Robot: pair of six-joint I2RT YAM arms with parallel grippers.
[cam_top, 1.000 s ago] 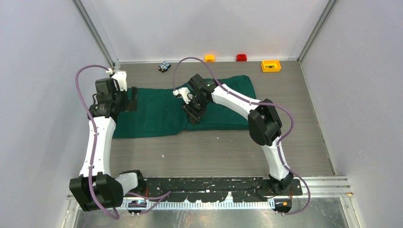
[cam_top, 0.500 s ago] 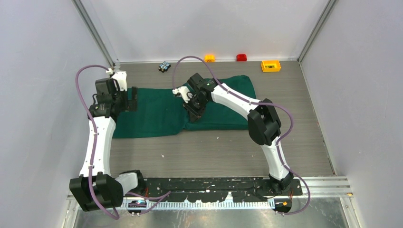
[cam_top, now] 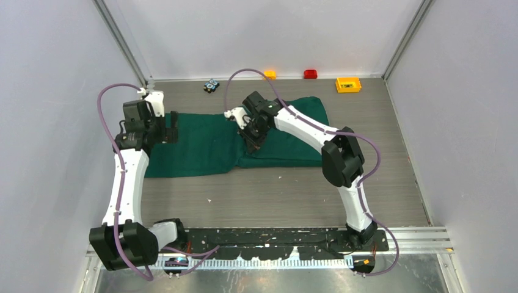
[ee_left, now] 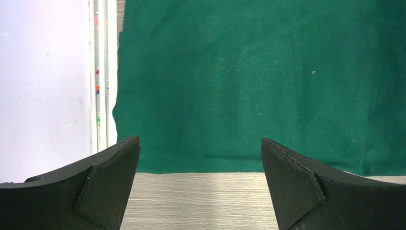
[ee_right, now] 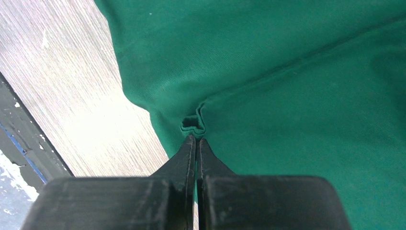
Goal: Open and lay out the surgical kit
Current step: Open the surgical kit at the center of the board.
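Observation:
The surgical kit shows as a dark green cloth drape lying folded on the grey table, its right half a thicker layer with an edge running down the middle. My right gripper sits at that middle edge, near the drape's front, shut on a small pinched fold of the drape. My left gripper hovers at the drape's left edge, wide open with nothing held between its fingers.
A yellow box, a red block, an orange block and a small blue-and-black object line the back wall. A metal rail and the side wall run close beside the left gripper.
My right gripper has closed onto the drape's fold and shifted slightly toward the back. The left arm has stayed still and open.

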